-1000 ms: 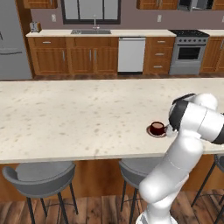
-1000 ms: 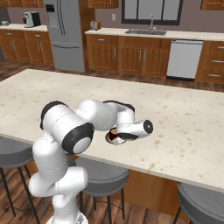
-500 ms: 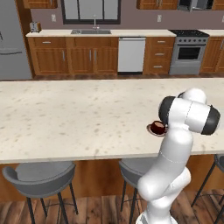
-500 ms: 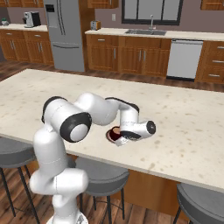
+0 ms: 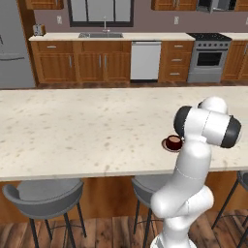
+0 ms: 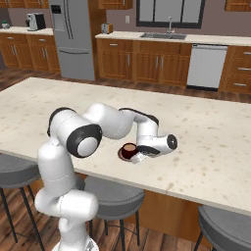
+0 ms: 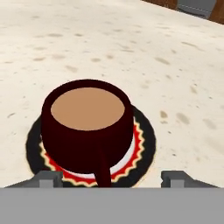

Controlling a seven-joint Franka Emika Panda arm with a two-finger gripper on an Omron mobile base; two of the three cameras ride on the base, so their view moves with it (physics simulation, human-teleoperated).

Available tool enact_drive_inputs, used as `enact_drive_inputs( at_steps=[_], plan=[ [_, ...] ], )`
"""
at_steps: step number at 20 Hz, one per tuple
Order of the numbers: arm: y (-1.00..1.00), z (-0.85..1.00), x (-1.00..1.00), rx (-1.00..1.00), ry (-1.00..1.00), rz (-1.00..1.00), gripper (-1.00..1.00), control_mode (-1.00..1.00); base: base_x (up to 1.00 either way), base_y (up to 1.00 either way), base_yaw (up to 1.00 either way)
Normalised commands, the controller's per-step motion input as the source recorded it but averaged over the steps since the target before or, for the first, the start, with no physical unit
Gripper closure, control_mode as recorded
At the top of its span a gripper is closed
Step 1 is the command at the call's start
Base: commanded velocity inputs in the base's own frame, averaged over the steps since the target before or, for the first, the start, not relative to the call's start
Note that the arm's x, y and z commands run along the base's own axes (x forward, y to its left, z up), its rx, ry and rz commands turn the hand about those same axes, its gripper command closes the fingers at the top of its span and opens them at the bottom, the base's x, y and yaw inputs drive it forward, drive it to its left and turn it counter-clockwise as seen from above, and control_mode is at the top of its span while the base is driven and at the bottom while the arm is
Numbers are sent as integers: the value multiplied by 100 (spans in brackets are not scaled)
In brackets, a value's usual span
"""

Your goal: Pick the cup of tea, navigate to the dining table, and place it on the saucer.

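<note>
The cup of tea is dark maroon with tan liquid and stands upright on the saucer, handle toward the hand. Both rest on the dining table near its front edge. My gripper is open; its fingertips stand wide on either side of the handle, clear of the cup wall. From the right base view the cup of tea sits on the saucer with the gripper low beside it. In the left base view the cup of tea shows just left of the arm.
Grey bar stools stand under the dining table's near edge. Wall counters with a sink, a dishwasher and a stove line the back; a fridge stands at the back left.
The jaws have opened and let go of the cup, which stays on the saucer. The arm's elbow has swung upward and toward the cup.
</note>
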Motion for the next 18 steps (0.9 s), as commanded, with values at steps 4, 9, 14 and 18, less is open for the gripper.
enact_drive_inputs(
  at_steps=[4,9,14,18],
  plan=[
    [0,35,-55,0,0,0,-100,-100,0,0,0],
    [36,60,-59,-2,0,-11,-100,-100,0,0,0],
    [87,95,-38,-2,0,-17,-100,-100,0,0,0],
    [79,98,-40,-4,0,-15,-100,-100,0,0,0]
  ],
)
